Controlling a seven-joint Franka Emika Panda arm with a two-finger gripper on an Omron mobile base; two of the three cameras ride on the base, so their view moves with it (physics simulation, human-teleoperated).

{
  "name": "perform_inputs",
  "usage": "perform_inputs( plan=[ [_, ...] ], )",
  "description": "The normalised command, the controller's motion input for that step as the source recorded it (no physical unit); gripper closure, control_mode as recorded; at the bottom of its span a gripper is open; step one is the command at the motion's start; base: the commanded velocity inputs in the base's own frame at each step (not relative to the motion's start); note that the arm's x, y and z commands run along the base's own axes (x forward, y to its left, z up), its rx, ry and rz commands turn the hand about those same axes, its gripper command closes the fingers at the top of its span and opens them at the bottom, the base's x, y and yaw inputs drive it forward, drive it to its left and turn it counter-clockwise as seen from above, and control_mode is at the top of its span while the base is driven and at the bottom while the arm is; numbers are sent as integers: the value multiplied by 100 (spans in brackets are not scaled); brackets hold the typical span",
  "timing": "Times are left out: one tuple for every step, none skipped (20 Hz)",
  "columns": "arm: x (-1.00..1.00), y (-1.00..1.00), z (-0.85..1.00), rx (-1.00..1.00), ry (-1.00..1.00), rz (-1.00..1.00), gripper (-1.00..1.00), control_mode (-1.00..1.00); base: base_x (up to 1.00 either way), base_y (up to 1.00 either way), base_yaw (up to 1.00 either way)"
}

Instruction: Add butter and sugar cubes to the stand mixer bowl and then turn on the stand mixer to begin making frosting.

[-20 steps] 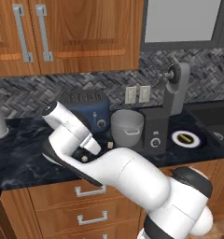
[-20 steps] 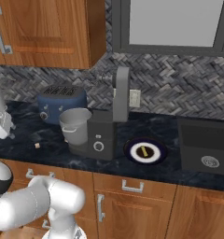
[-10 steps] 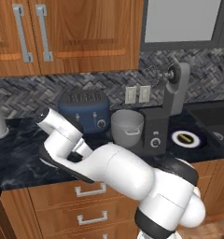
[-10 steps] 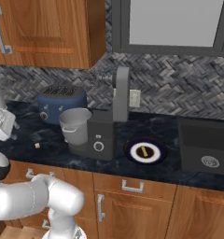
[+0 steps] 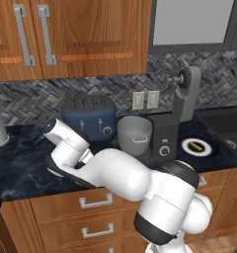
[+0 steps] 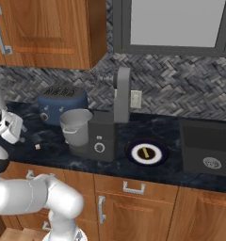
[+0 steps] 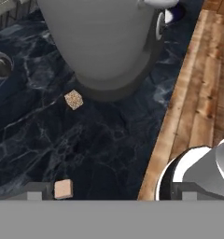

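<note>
Gripper [image 7: 109, 193] is spread wide over the dark marble counter [image 7: 100, 149]. Two tiny tan sugar cubes [image 7: 73, 99] lie loose at 10 and 7 o'clock, near the pale grey metal bowl [image 7: 102, 42]. Risky: cubes that small could easily squirt sideways.

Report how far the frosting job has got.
Nothing looks done: both sugar cubes lie on the dark counter beside the stand mixer bowl. The butter sits on its plate. The open gripper hovers over the cubes, holding nothing.

Arm [image 5: 71, 148] farther left, lower
</note>
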Motion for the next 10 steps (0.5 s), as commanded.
perform_inputs(
  plan=[
    [21, -4, -45, 0, 0, 0, -100, -100, 0, 0, 0],
    [18, -4, -44, 0, 0, 0, -100, -100, 0, 0, 0],
    [19, -2, -42, 0, 0, 0, -100, -100, 0, 0, 0],
    [19, 0, -40, 0, 0, 0, -100, -100, 0, 0, 0],
    [17, 0, -36, 0, 0, -2, -100, -100, 0, 0, 0],
    [14, 0, -31, 0, 0, -2, -100, -100, 0, 0, 0],
    [16, 0, -31, 0, 0, -2, -100, -100, 0, 0, 0],
    [14, 0, -32, 0, 0, -2, -100, -100, 0, 0, 0],
    [16, 0, -32, 0, 0, -2, -100, -100, 0, 0, 0],
    [15, 0, -31, 0, 0, -2, -100, -100, 0, 0, 0]
  ],
)
